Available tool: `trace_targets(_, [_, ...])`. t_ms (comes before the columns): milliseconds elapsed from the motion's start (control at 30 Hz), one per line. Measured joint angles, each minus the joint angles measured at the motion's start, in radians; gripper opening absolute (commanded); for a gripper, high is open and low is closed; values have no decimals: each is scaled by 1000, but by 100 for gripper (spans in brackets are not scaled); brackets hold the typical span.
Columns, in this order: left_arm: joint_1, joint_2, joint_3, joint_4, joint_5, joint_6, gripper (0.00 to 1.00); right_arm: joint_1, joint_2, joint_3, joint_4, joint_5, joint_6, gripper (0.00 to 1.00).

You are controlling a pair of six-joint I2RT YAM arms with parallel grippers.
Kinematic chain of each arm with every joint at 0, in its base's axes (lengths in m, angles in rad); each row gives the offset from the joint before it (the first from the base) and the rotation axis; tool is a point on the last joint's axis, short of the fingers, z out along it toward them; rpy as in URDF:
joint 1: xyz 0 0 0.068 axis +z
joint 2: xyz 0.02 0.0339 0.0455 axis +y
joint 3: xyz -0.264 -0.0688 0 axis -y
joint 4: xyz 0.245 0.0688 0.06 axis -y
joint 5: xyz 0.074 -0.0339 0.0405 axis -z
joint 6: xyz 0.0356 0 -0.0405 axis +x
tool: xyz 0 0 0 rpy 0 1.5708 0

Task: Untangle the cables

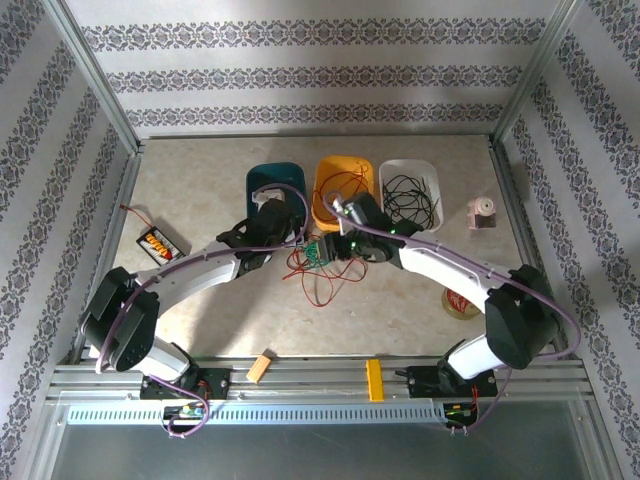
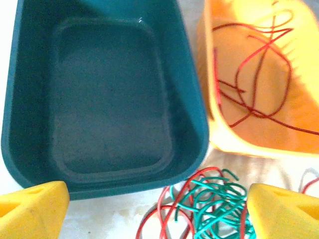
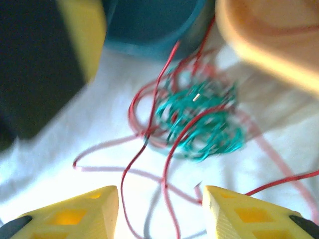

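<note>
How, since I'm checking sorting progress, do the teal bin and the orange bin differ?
The teal bin has a bare floor; the orange bin holds loose red cables. The teal bin sits left of the orange bin in the top view. Both are open, round-cornered tubs, side by side.

Bins: I count three beyond my tools: teal bin [image 1: 262, 172], orange bin [image 1: 345, 160], white bin [image 1: 410, 163].
Grippers: two, left gripper [image 2: 159, 209] and right gripper [image 3: 159, 209].
Cable colours: three.
Tangled clumps: one, green cables [image 3: 202, 122] laced with red cables [image 3: 149, 107], just ahead of my right gripper; I cannot count the strands.
Loose red loops in the orange bin: several, number unclear.
Bundles of black cables [image 1: 410, 200]: one, in the white bin.
Battery box [image 1: 160, 242]: one, well left of my left gripper.
Pink spool [image 1: 482, 212]: one, right of my right gripper.
Tape roll [image 1: 462, 303]: one.
Blocks behind both tools: two, wooden block [image 1: 262, 367] and yellow block [image 1: 374, 380].
</note>
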Motion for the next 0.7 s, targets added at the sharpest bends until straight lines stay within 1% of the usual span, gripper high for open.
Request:
trace_targets(100, [34,11,0,-33,0,-40,93,32,52,-3,-11,-39,-24,47])
trace_targets(267, [48,11,9,-71,-3,-61,93,31,150,-3,-10,-55,-48,41])
trace_targets(300, [48,11,11,-75,-3,-63,93,31,173,-3,-10,-55,-51,37])
trace_targets(333, [48,11,11,-78,-3,-63,93,31,192,-3,-10,-56,-53,30])
trace_targets(433, [48,11,11,-82,5,-61,93,31,225,-5,-11,-55,-54,14])
trace_targets(533, [48,14,13,-80,43,-41,92,31,207,-9,-11,-56,-66,5])
trace_targets(600, [48,26,19,-74,84,-23,92,29,163,-11,-23,-62,-79,1])
trace_targets(700, [48,63,37,-50,158,0,90,16,39,-10,-48,-81,-100,0])
